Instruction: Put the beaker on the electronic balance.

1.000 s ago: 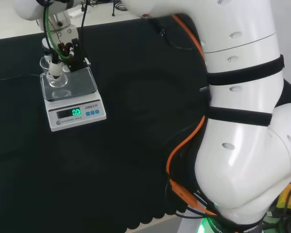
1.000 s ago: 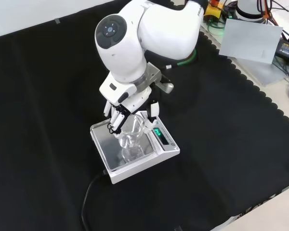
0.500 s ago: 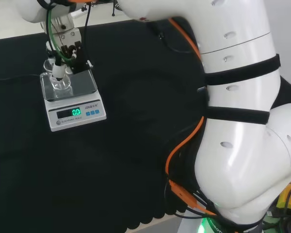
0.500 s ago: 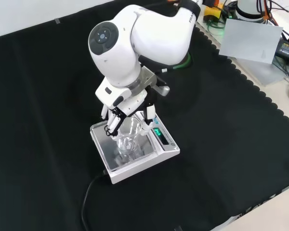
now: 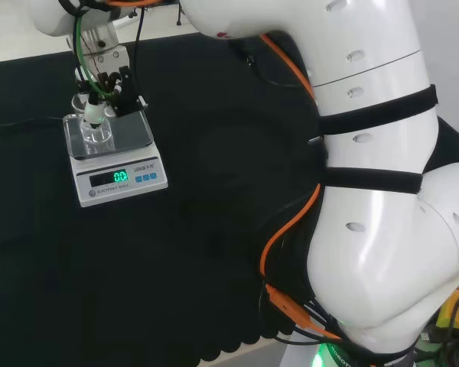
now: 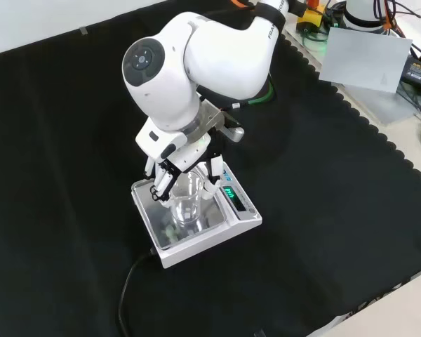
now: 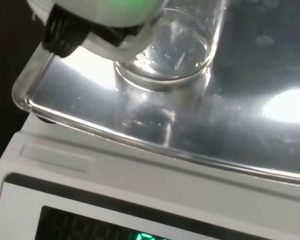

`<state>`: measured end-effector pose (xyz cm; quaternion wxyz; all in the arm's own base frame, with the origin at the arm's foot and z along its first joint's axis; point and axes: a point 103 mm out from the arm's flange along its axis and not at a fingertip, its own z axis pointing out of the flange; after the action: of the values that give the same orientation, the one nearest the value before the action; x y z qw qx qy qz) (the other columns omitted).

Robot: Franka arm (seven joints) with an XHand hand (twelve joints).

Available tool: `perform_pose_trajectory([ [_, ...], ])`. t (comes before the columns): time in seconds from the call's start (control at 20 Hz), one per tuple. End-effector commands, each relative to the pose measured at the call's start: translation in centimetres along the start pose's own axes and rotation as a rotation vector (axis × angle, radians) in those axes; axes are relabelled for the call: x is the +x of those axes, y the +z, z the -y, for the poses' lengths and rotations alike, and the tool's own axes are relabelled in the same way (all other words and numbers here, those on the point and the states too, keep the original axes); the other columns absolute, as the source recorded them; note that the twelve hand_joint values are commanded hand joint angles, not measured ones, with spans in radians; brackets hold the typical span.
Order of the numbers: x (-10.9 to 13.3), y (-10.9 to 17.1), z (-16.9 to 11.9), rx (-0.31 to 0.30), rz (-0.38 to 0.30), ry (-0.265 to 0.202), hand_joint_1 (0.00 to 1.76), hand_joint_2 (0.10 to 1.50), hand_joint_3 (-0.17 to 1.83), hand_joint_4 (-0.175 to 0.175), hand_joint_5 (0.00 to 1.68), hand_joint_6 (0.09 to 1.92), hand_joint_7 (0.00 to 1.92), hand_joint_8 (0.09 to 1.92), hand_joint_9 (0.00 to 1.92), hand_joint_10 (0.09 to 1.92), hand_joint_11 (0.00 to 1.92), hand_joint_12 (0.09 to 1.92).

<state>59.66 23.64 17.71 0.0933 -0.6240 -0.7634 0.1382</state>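
**Beaker upright on the scale, hand around it**

In the front view, left of centre in the frame, the clear beaker (image 6: 187, 205) stands upright on the shiny metal pan (image 6: 163, 228) of the white scale (image 6: 196, 225). The hand (image 6: 179, 168) comes down from above it, just under the big white link with the round grey cap (image 6: 142, 60), and its fingers (image 6: 161, 184) are curled around the upper part of the beaker on both sides, holding it.

In the head view the same group sits in the upper left of the frame: the beaker (image 5: 96, 134) is on the pan, the hand (image 5: 107, 84) above it, and the scale (image 5: 115, 157) shows a lit green display (image 5: 119, 177) on its front face.

The wrist view shows the beaker's base (image 7: 165, 65) very close to or resting on the pan (image 7: 240, 130); I cannot tell whether it touches. A blurred white part of the hand (image 7: 97, 12) lies beside the glass.

The scale rests on the black cloth (image 6: 323, 210), with a black cable (image 6: 126, 288) running off towards the lower edge of the front view.
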Motion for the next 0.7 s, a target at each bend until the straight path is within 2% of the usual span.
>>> perform_pose_trajectory([
  [0.05,-0.03,0.48,0.09,0.002,0.007,-0.001,1.05,0.56,0.68,-0.058,0.45,0.95,0.71,0.81,0.92,0.70,0.63,1.30],
  [0.25,0.03,0.08,0.29,-0.015,0.029,-0.002,0.97,0.54,0.58,-0.049,0.28,0.58,0.48,0.86,0.69,0.83,0.42,1.39],
  [0.55,0.03,-0.27,0.60,-0.034,0.044,-0.001,0.87,0.56,0.43,-0.013,0.16,0.14,0.08,0.81,0.30,0.95,0.06,1.48],
  [0.6,0.02,-0.28,0.68,-0.031,0.047,-0.001,0.86,0.56,0.41,-0.007,0.13,0.10,0.04,0.76,0.26,0.95,0.03,1.48],
  [0.7,-0.03,-0.38,0.88,-0.024,0.050,-0.002,0.82,0.55,0.36,0.005,0.05,0.09,0.01,0.53,0.12,0.93,0.01,1.36],
])
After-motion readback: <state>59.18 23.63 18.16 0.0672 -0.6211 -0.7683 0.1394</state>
